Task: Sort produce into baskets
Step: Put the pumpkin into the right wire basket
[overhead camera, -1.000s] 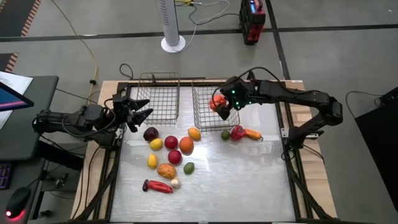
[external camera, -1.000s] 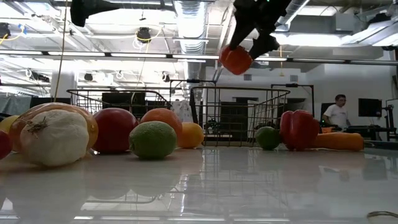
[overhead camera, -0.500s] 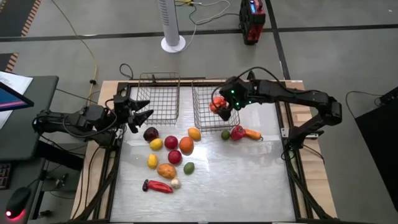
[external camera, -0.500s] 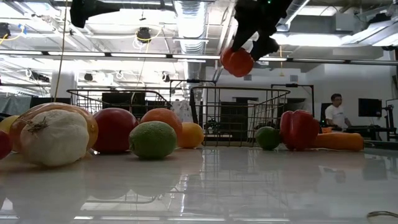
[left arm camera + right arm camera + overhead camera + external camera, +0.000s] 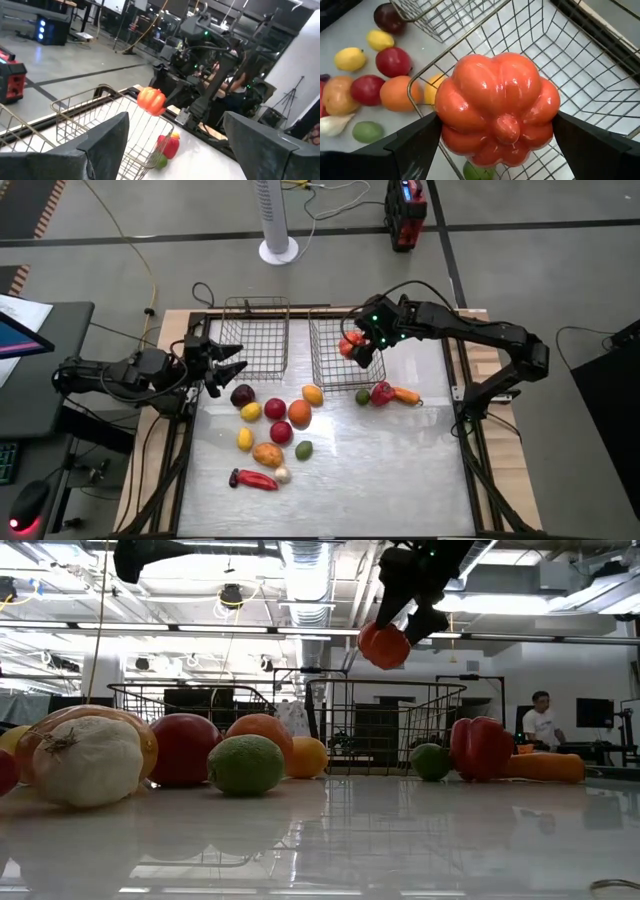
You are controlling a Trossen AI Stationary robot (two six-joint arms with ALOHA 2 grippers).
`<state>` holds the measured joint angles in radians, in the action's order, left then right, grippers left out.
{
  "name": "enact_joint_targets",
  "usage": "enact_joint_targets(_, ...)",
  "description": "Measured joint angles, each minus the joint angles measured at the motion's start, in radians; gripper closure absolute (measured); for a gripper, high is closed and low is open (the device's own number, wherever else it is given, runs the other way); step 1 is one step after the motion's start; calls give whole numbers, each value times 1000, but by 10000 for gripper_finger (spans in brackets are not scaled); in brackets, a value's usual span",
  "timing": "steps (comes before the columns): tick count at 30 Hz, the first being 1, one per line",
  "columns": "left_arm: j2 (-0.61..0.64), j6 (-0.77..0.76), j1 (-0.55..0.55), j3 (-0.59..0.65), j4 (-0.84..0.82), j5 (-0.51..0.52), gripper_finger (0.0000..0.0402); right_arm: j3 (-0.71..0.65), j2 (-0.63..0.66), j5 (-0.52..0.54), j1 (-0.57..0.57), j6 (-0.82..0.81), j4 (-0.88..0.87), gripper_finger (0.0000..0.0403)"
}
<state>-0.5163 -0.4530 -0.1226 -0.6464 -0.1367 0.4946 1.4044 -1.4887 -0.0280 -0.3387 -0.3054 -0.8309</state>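
Right gripper (image 5: 357, 348) holding a ribbed orange-red tomato (image 5: 348, 346) over the right basket (image 5: 335, 330).
High view: the tomato hung above the basket's middle; the left gripper (image 5: 228, 365), jaws wide, waited beside the left basket (image 5: 255, 330). Low view: the tomato (image 5: 384, 645) was well above the rim. Right wrist view: both fingers (image 5: 415, 145) pressed its glossy lobes.

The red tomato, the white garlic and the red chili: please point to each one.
red tomato (image 5: 497, 107), right wrist view, middle of its ribbed body.
white garlic (image 5: 85, 762), low view, middle of the bulb.
red chili (image 5: 255, 480), high view, middle of the pod.
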Motion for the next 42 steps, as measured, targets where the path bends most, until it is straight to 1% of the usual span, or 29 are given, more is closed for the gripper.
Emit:
enact_joint_targets(6, 0, 0, 0, 0, -16, 0, 90, 0, 0, -35, 25, 0, -1, 3)
enact_joint_targets(10, 0, 0, 0, 0, -16, 0, 90, 0, 0, -51, 46, 1, 53, 6)
enact_joint_targets(13, 0, 0, 0, 0, -16, 1, 90, 0, 0, -53, 47, 0, 84, 8)
enact_joint_targets(18, -1, -1, 0, 0, -16, 1, 90, 0, 0, -54, 44, 0, 84, 9)
enact_joint_targets(20, -8, -1, 0, 0, -16, 3, 90, 0, 0, -75, 41, -2, 78, 9)
enact_joint_targets(25, -15, -2, 0, 0, -17, 2, 90, 0, 0, -111, 36, -62, 77, 9)
enact_joint_targets(30, -16, -5, 0, 0, -17, 2, 90, 0, 0, -112, 35, -62, 75, 9)
enact_joint_targets(36, -15, -7, 0, 0, -17, 2, 90, 0, 0, -110, 35, -3, 59, 9)
enact_joint_targets(39, -16, -9, 0, 0, -26, 2, 90, 0, -2, -71, 31, -22, 6, 9)
enact_joint_targets(42, -16, -14, 0, 0, -41, 2, 90, -5, -4, -60, 24, 19, -19, 5)
